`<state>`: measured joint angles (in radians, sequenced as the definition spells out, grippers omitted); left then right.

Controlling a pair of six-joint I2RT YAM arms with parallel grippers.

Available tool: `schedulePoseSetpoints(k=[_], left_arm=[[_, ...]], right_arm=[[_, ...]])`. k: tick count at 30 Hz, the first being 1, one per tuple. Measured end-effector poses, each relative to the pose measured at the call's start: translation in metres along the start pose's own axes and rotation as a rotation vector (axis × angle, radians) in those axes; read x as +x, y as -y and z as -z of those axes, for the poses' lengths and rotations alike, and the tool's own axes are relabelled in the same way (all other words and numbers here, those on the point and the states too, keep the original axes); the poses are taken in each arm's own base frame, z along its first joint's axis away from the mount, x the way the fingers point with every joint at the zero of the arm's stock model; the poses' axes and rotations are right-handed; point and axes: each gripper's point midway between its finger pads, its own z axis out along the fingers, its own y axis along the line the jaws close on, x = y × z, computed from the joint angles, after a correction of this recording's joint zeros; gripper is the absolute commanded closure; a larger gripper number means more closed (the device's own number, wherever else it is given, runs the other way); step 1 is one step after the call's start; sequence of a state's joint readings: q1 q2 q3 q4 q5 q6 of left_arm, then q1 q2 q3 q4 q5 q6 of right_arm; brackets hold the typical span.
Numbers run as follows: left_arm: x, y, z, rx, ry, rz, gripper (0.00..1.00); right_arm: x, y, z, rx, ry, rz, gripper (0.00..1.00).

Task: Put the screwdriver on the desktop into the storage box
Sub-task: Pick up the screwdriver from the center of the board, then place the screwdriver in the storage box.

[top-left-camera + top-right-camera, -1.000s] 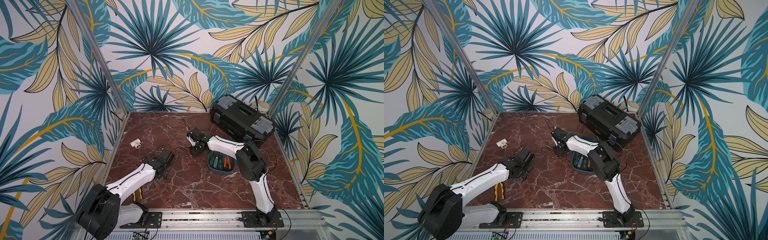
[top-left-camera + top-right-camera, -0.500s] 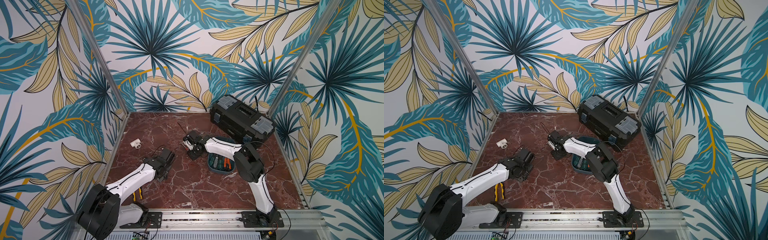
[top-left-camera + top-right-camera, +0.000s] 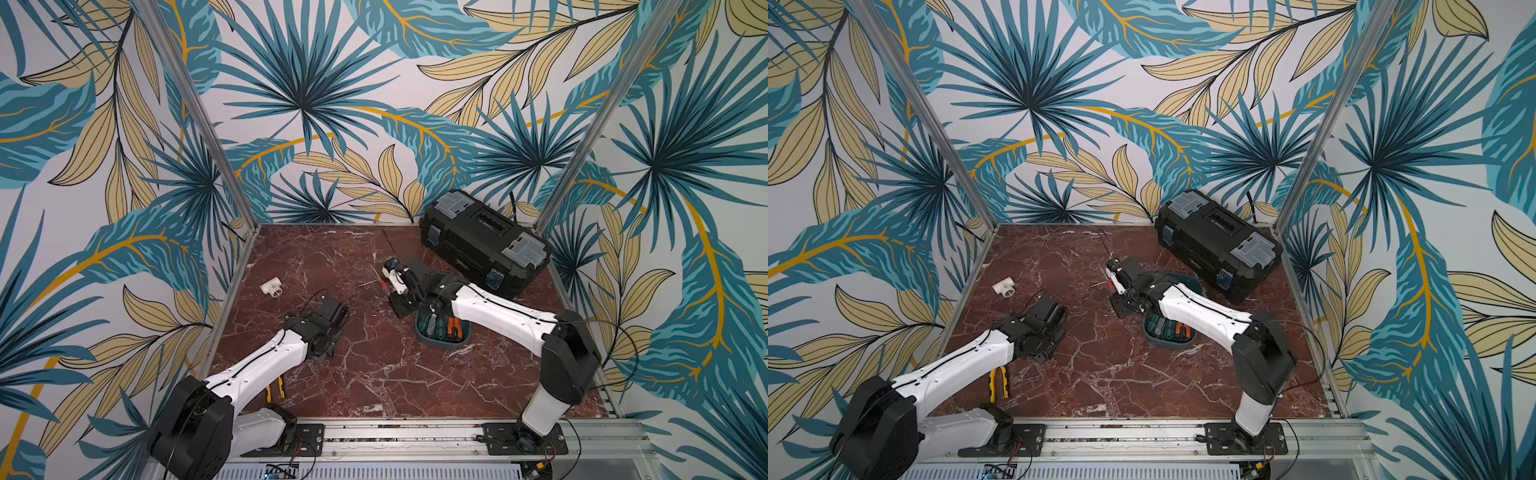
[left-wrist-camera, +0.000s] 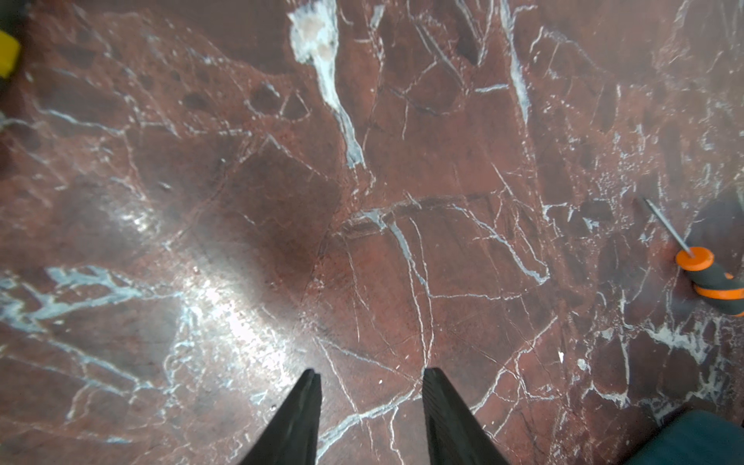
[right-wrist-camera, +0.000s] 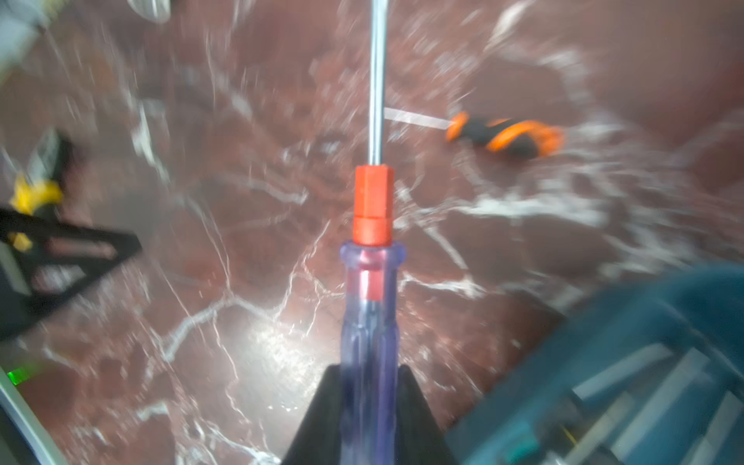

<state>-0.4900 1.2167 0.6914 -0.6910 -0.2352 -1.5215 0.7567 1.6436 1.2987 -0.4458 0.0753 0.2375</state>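
There it was: the clear-handled screwdriver point(image 5: 369, 314), red collar and steel shaft running straight up the middle of the right wrist frame. Your right gripper point(image 5: 369, 374) had it pinched by the handle, clamped tight. In a top view it sat at frame centre point(image 3: 376, 283), shaft aimed left, just left of the storage box point(image 3: 442, 340) (teal tub, tools already inside) and not in it. Whether the tip touched the desktop point(image 3: 374, 374) I could not tell.

A second one, the orange-and-black screwdriver point(image 5: 505, 137), lay flat on the marble beyond the shaft, near the tub's corner. Your left gripper point(image 4: 370, 402) hovered over bare marble, jaws parted, nothing between them. At upper right of the desktop stood the black toolbox point(image 3: 482, 237). A white pipe fitting point(image 3: 271, 286) sat near the left edge, and yellow pliers point(image 3: 994, 380) lay beside the left arm at lower left.
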Motion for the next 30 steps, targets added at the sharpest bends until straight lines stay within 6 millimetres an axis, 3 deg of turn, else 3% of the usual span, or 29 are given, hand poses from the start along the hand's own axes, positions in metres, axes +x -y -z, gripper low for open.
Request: schedulePoseSetpoints(k=[3,6,9,11,22,24,28,30], left_arm=[[0.000,0.002,0.000,0.007,0.003,0.001,0.54],[0.000,0.003,-0.004,0.004,0.002,-0.006,0.54],[0.003,0.001,-0.011,-0.020,-0.006,-0.019,0.54],[0.006,-0.001,-0.014,-0.035,-0.015,-0.029,0.54],[0.007,-0.001,-0.016,-0.039,-0.022,-0.050,0.54],[0.007,-0.001,-0.015,-0.036,-0.022,-0.050,0.54],[0.007,0.001,-0.015,-0.029,-0.021,-0.060,0.53],[0.007,0.003,-0.014,-0.018,-0.021,-0.065,0.52]], right_arm=[[0.020,0.033,0.016,0.109,0.022,-0.172,0.91],[0.066,0.066,0.015,0.229,-0.028,-0.333,0.91],[0.108,0.085,0.012,0.313,-0.098,-0.432,0.90],[0.122,0.092,0.012,0.343,-0.123,-0.482,0.90],[0.130,0.103,0.002,0.379,-0.148,-0.558,0.83],[0.134,0.103,-0.003,0.382,-0.170,-0.552,0.78],[0.134,0.100,-0.011,0.370,-0.197,-0.539,0.53],[0.131,0.099,-0.011,0.367,-0.198,-0.527,0.49]])
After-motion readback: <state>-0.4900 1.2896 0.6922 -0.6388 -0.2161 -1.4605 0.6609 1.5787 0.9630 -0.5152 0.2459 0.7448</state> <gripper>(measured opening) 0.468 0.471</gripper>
